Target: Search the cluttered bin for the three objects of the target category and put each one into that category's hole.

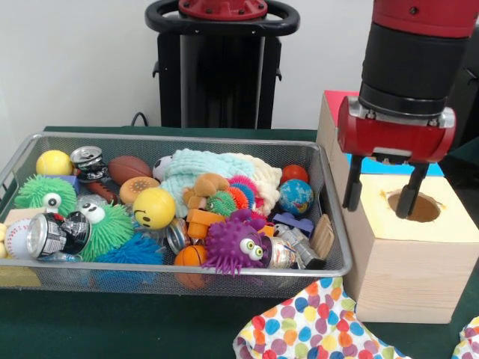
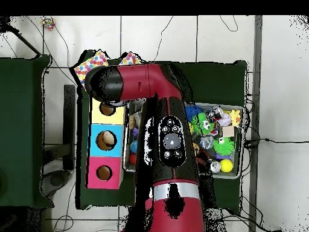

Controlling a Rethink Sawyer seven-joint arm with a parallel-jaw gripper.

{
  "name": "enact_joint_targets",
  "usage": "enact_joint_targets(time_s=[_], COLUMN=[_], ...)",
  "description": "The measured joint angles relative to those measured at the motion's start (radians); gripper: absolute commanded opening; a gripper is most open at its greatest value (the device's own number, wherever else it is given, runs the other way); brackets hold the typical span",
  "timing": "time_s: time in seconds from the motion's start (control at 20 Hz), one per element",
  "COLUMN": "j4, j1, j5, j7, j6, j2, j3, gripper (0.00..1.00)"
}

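Two black fingers [image 1: 352, 183] hang apart from the red gripper [image 1: 380, 196] and hold nothing; from across the table the gripper hovers above the yellow-topped wooden box [image 1: 410, 254], one finger tip in front of the round hole [image 1: 414, 206] and the other off to the side, over the box's edge nearest the bin. The wire bin [image 1: 333, 224] stands just beside that box, crammed with clutter: a yellow smiley ball [image 1: 153, 207], a purple spiky toy [image 1: 236, 244] with googly eyes, green spiky toys [image 1: 108, 228], a small globe ball [image 1: 296, 197], crushed cans [image 1: 52, 235] and a pale mint knitted cloth [image 1: 206, 168] lying toward the back. On the green table, in front of the box and outside the bin, lies a white cloth with coloured polka dots [image 1: 310, 325]; a scrap of similar dotted fabric [image 1: 468, 336] shows at the picture's right edge. Looking straight down, the red arm [image 2: 172, 145] covers much of the bin [image 2: 241, 142], and the gripper itself is hidden under it. Beside the bin sits the row of three boxes, the yellow panel [image 2: 99, 115], the blue panel [image 2: 99, 140] and the red panel [image 2: 99, 172], each with a round cutout. Past the yellow end, the dotted cloth [image 2: 92, 63] lies on the table with a second dotted piece [image 2: 129, 59] near it.
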Motion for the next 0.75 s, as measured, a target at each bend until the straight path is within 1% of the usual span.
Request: enact_joint_targets(time_s=[0.75], j4=[0.000], j1=[0.000], j5=[-0.006], j7=[0.000], j6=[0.000], j2=[-0.017], j3=[0.000], gripper=[1.00])
